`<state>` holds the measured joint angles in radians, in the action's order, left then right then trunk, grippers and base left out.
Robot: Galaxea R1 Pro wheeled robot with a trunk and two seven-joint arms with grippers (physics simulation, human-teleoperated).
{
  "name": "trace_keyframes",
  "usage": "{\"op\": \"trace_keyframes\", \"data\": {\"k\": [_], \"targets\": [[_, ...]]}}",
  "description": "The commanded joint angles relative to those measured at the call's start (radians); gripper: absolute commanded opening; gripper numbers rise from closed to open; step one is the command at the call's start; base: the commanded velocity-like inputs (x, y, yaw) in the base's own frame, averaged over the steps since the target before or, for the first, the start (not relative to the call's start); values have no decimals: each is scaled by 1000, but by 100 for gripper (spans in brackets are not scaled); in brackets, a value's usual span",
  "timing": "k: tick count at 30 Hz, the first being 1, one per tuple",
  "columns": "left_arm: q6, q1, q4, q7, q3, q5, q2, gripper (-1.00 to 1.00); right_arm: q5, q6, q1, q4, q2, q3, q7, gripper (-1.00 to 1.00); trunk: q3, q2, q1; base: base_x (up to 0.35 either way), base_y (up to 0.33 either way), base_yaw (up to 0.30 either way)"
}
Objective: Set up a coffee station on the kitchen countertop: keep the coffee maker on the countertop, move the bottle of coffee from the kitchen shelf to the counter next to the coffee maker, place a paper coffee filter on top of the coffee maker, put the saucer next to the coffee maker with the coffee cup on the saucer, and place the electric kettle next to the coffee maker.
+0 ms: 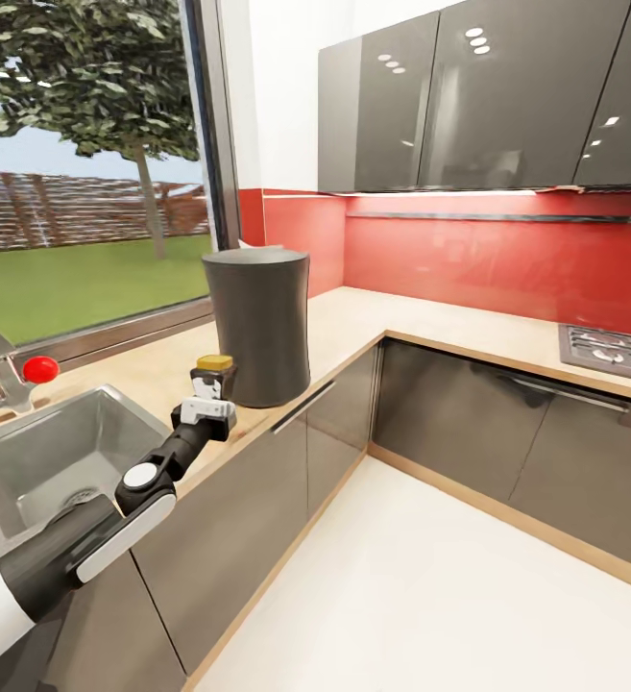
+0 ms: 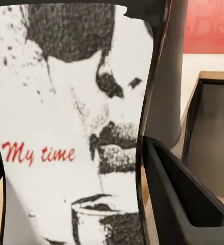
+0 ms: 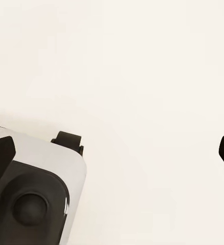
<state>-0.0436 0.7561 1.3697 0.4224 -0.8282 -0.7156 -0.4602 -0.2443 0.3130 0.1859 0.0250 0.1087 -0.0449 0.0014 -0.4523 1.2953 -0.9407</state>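
Now, step in hand: the bottle of coffee [image 1: 213,377] is being brought to rest on the countertop [image 1: 373,317], judged from the jar held low beside the coffee maker [image 1: 258,325].
Countertop: one, pale wood-look, lying under and around the left gripper [image 1: 209,396]; one steel sink [image 1: 41,452] is set into it on the arm's side of the gripper.
Coffee maker: one, seen from its charcoal back, standing just beyond the gripper on the jar's far side; it should be left unmoved.
Bottle of coffee: one, yellow lid up, white label reading "My time" [image 2: 71,127] close against the wrist camera.
Left gripper: closed around the jar, one black finger [image 2: 178,194] seen alongside the label.
Right gripper: fingertips seen wide apart over pale floor, holding nothing.
Advice: the jar should be lowered upright until its base is borne by the counter, kept just clear of the maker's wall, and only then released.
Risk: a tilted release could tip the jar against the maker.
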Motion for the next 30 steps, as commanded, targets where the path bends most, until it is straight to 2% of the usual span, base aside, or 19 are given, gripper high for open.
{"op": "trace_keyframes", "data": {"k": [1,6,10,30], "targets": [[-4,2,1,7,-4,-1,-1,-100,0,5,1,3,0,-4,0,100,-1,1,0,0,0,0],[-4,2,-4,7,-5,-1,1,-100,0,6,1,3,0,-4,0,100,-7,15,-8,0,0,0],[-4,2,-4,7,-5,-1,1,-100,0,5,1,3,0,-4,0,100,-20,43,-23,0,0,0],[-4,2,-4,7,-5,-1,1,-100,0,6,1,3,0,-4,0,100,-20,43,-23,56,0,0]]}}
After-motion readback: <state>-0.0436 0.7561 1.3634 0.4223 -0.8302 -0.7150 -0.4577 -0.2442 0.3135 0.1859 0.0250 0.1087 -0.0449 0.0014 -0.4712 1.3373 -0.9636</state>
